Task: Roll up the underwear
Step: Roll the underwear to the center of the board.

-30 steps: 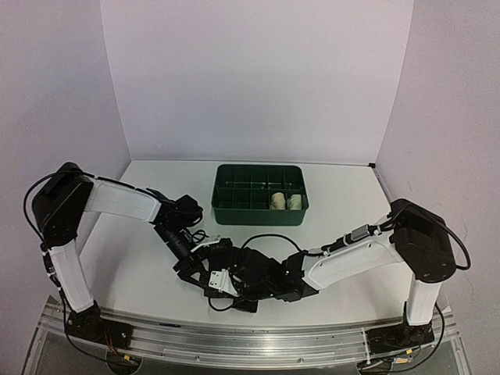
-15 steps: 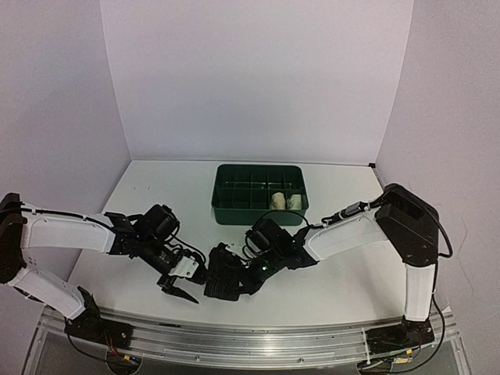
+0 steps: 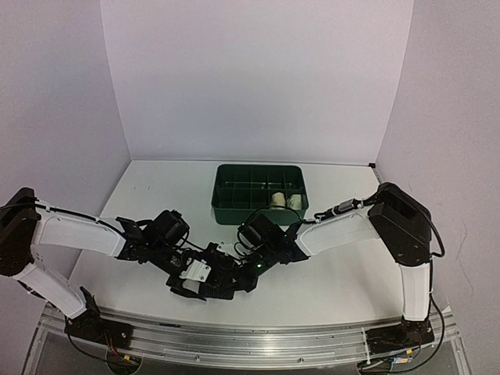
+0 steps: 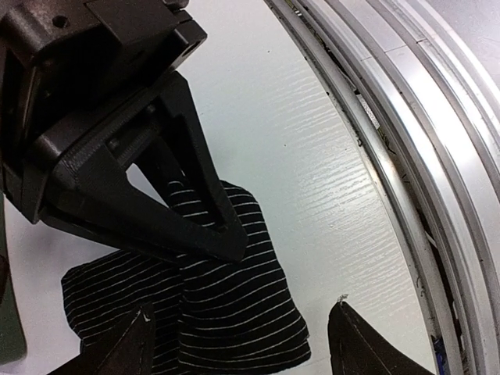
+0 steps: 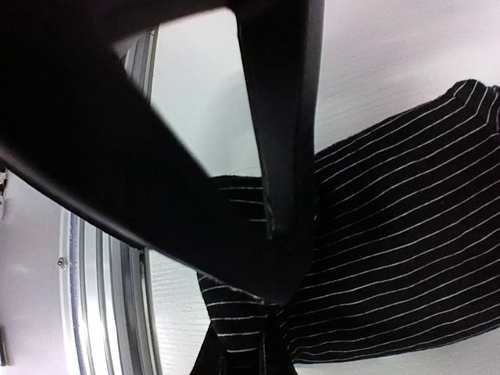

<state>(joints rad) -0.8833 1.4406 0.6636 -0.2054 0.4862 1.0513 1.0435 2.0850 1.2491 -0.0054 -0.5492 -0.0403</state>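
The black underwear with thin white stripes (image 3: 225, 286) lies crumpled on the white table near the front edge. It also shows in the left wrist view (image 4: 226, 312) and the right wrist view (image 5: 391, 258). My right gripper (image 3: 237, 272) comes in from the right. Its fingers meet on a fold of the fabric (image 5: 258, 320), and its fingertip (image 4: 226, 242) presses into the cloth. My left gripper (image 3: 195, 283) is at the underwear's left edge. It is open, and its two fingertips straddle the cloth's near corner (image 4: 246, 344).
A green divided bin (image 3: 226, 209) stands behind the arms at table centre, with two cream rolled pieces (image 3: 286, 201) in its right compartments. The aluminium rail of the table's front edge (image 4: 414, 156) runs close to the underwear.
My left gripper has turned at the underwear's edge. My right gripper has shifted slightly over the cloth and stays closed on it.
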